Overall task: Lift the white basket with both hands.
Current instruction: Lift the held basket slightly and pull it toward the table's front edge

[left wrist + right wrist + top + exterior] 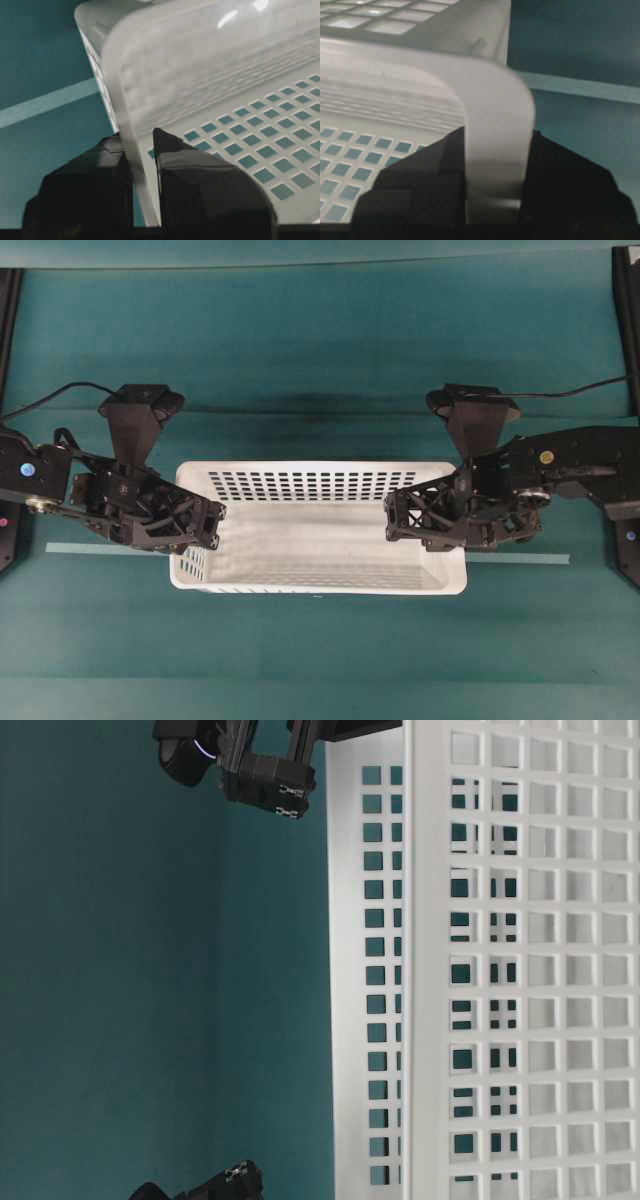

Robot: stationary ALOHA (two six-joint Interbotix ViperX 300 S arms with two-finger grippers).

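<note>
The white basket (320, 530) lies lengthwise across the middle of the overhead view, with slotted walls and nothing in it. My left gripper (205, 525) is shut on the rim of its left short end. In the left wrist view this gripper (137, 135) has one finger outside the wall and one inside, with the rim (127, 107) pinched between them. My right gripper (415, 518) is shut on the right short end. Seen from the right wrist, the gripper (498, 132) clamps the broad rolled rim (495, 110). Whether the basket (520, 970) touches the table, I cannot tell.
A teal cloth (320, 660) covers the table, and a pale strip (100, 547) runs across it under the basket. Black frame posts (628, 320) stand at the far corners. Parts of both arms (265, 775) show beside the basket wall in the table-level view.
</note>
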